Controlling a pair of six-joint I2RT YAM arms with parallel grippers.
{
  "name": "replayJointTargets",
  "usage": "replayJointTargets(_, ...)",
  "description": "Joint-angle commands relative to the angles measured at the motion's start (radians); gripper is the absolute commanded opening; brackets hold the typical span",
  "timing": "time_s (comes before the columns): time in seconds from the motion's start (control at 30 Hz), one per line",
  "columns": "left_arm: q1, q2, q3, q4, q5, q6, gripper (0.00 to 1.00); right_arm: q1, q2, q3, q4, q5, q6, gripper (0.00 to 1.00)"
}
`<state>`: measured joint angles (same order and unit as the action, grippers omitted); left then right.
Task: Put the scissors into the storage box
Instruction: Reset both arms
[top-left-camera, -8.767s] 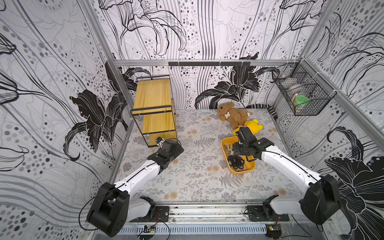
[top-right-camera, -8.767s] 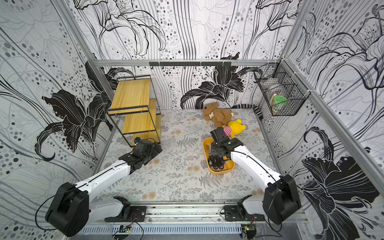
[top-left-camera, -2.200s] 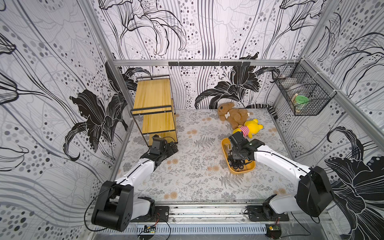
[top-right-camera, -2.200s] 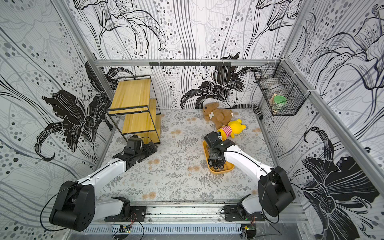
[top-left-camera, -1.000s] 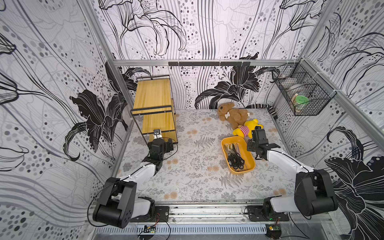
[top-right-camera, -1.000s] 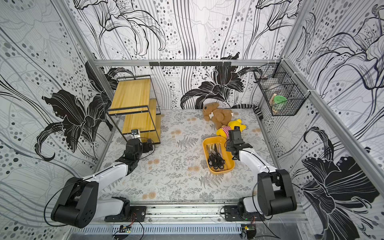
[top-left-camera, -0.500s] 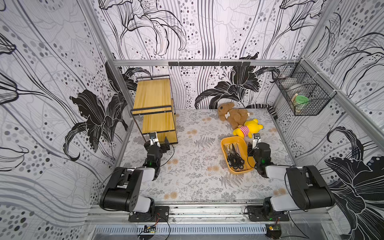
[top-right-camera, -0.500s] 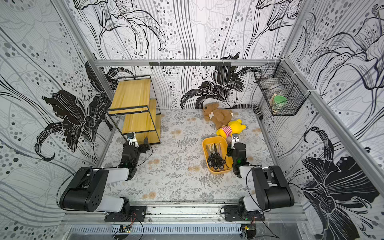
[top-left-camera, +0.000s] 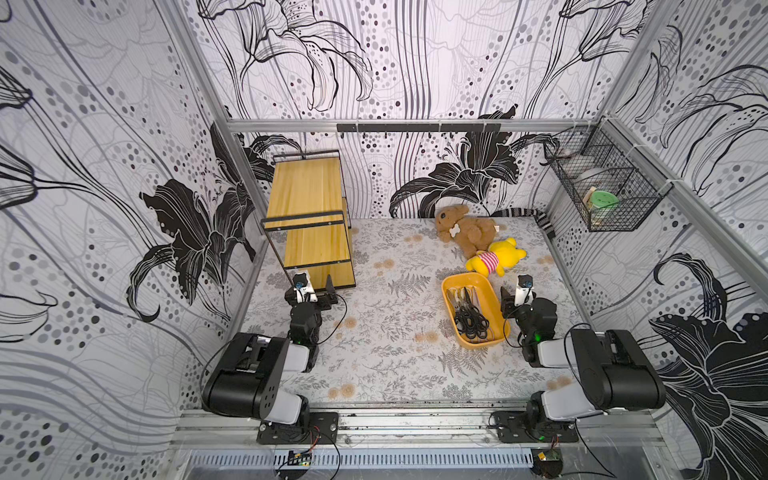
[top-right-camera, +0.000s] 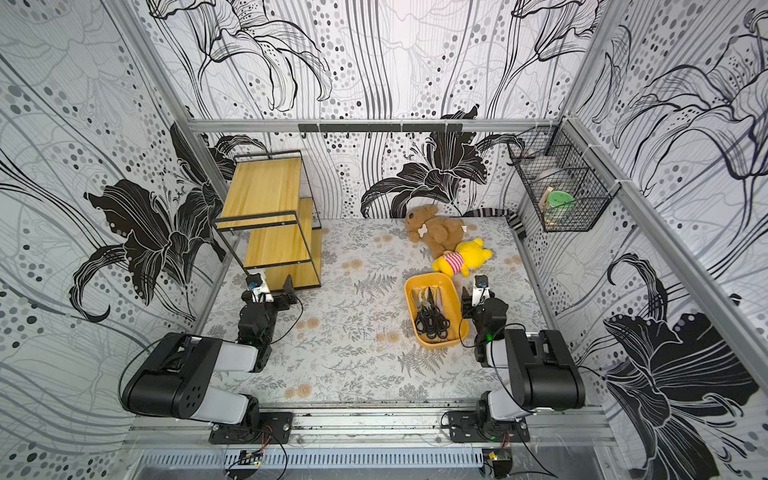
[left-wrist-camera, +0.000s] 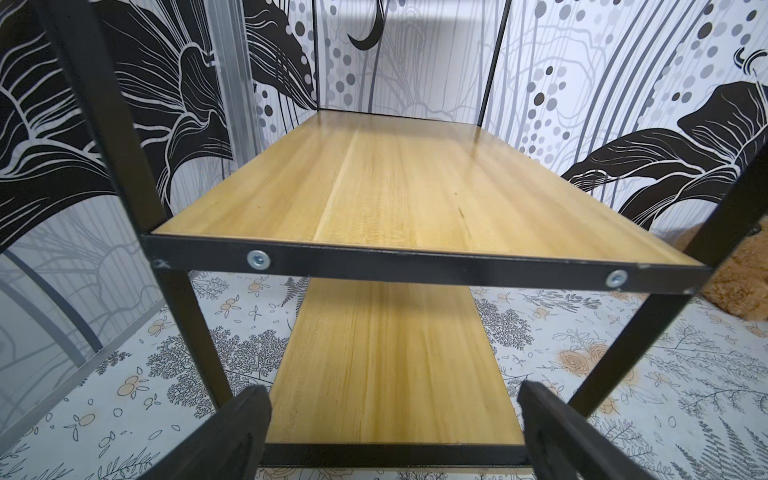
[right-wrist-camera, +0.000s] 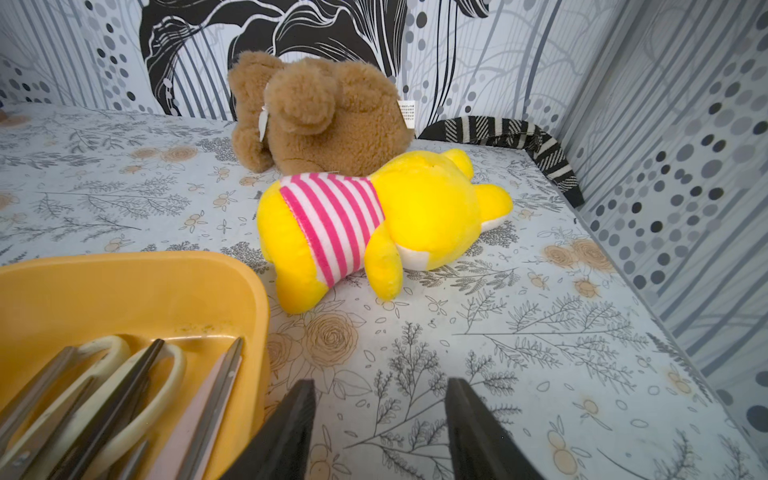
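Lying together in the storage box (top-left-camera: 480, 343) are the scissors (top-left-camera: 468, 318), folks: a dark bundle with the black handles at the near end and most blades aimed at the back wall, clear in both top views. On the right wrist camera, cream handle loops and metal blades rest against the box's orange-yellow wall. The right fingers (right-wrist-camera: 291, 428) stand apart with nothing between them, hovering low over the table (top-left-camera: 395, 353) just beside the box's right long side. Ahead of them a yellow plush toy (right-wrist-camera: 415, 208) in a pink-striped shirt lies on its side, touching the brown teddy (right-wrist-camera: 324, 116) behind it. Across the table, the left fingers (left-wrist-camera: 245, 428) are spread wide too, empty, facing the front edge of the wooden shelf (left-wrist-camera: 395, 187) near its lower board. Both arms sit folded close to their bases. Box and shelf are well apart.
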<state>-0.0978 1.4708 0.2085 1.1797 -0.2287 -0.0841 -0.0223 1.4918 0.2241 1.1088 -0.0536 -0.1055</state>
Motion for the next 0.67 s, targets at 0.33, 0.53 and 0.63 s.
replayJointTargets(0.33,0.004,0.005,-0.004,0.057,0.008,0.000,0.98,-0.006,0.007,0.012,0.053,-0.009,0.033,0.95)
replayJointTargets(0.53,0.012,0.006,0.003,0.044,0.025,-0.005,0.98,-0.007,0.010,0.015,0.050,-0.012,0.031,0.95)
replayJointTargets(0.63,0.024,0.005,0.006,0.036,0.047,-0.008,0.98,-0.007,0.008,0.012,0.056,-0.009,0.032,0.95)
